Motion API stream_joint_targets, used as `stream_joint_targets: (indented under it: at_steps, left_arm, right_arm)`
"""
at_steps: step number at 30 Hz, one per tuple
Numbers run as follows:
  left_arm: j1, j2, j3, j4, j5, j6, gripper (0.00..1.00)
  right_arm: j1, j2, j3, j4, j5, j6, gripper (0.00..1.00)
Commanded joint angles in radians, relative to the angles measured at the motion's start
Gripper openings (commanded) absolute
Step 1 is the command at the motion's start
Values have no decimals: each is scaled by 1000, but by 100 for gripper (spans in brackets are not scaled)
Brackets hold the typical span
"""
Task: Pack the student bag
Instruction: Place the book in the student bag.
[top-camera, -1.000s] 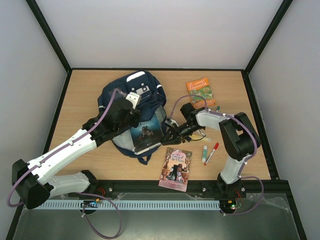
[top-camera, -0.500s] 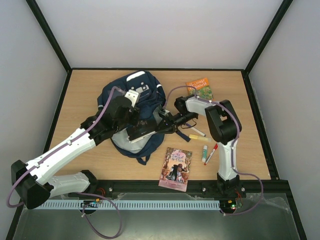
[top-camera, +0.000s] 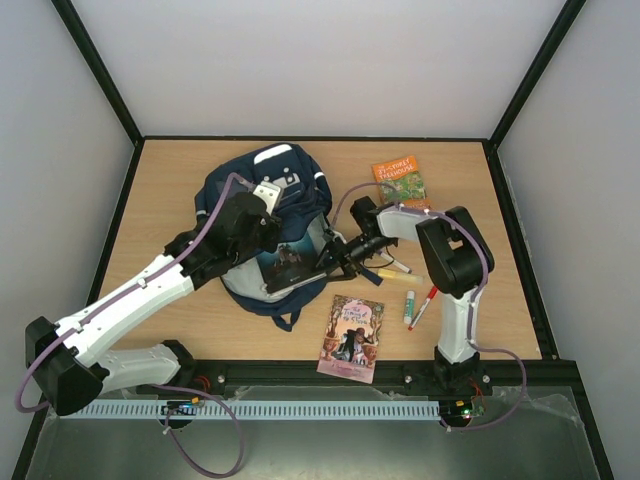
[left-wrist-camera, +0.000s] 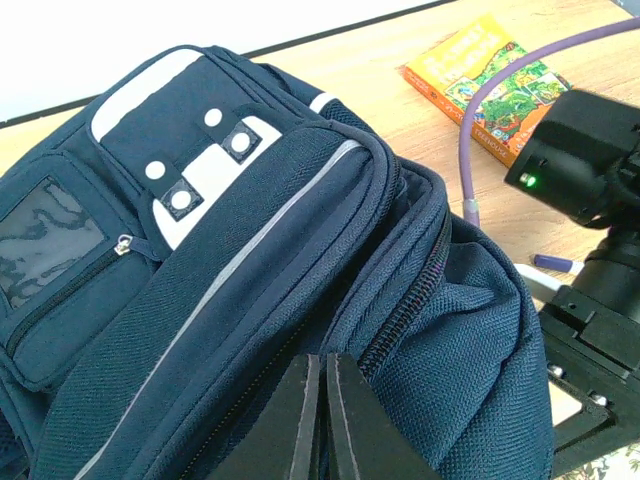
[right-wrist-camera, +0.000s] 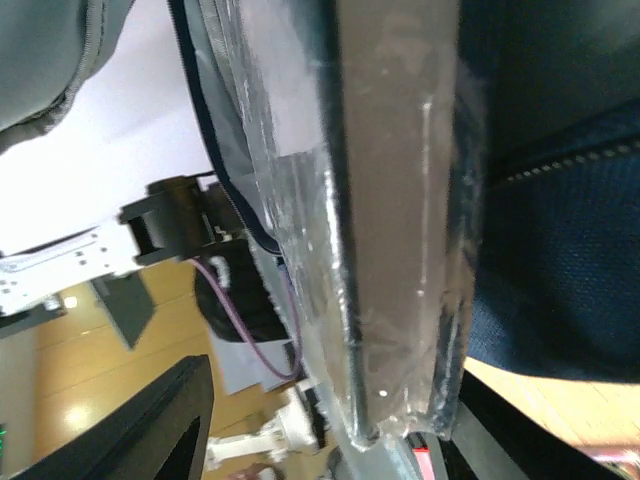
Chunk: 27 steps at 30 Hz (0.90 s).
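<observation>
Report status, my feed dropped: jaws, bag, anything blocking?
Left jaws shut at student bag opening. Right jaws open around dark book, partly in bag. No obstruction seen.

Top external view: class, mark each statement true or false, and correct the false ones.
1. The orange book lies on the table, outside the backpack. True.
2. The pink book is inside the backpack. False: it lies on the table near the front edge.
3. A dark-covered book sits in the backpack's open mouth. True.
4. The red marker lies on the left arm's side of the backpack. False: it lies on the right arm's side, beside the glue stick.
5. The left claw is wide open. False: it is shut, at the backpack.
</observation>
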Motion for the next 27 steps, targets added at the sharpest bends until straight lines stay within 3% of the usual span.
stream_joint_targets:
  at_steps: [1, 8, 13, 16, 20, 27]
  left_arm:
    - [5, -17, 50, 61, -18, -8, 2]
    - [5, -32, 35, 65, -19, 9, 3]
    - [5, -47, 20, 81, -12, 10, 3]
    - [5, -48, 15, 83, -6, 11, 3]
    - [5, -49, 13, 84, 5, 15, 2]
    - [5, -50, 24, 87, 10, 16, 2]
  right_arm:
    - [11, -130, -21, 29, 176, 39, 59]
    - [64, -346, -91, -18, 483, -87, 66]
    - [126, -455, -152, -15, 632, -202, 64]
    - [167, -515, -178, -18, 676, -322, 57]
    - [235, -630, -203, 41, 879, -540, 49]
    - [311, -740, -227, 151, 997, -906, 33]
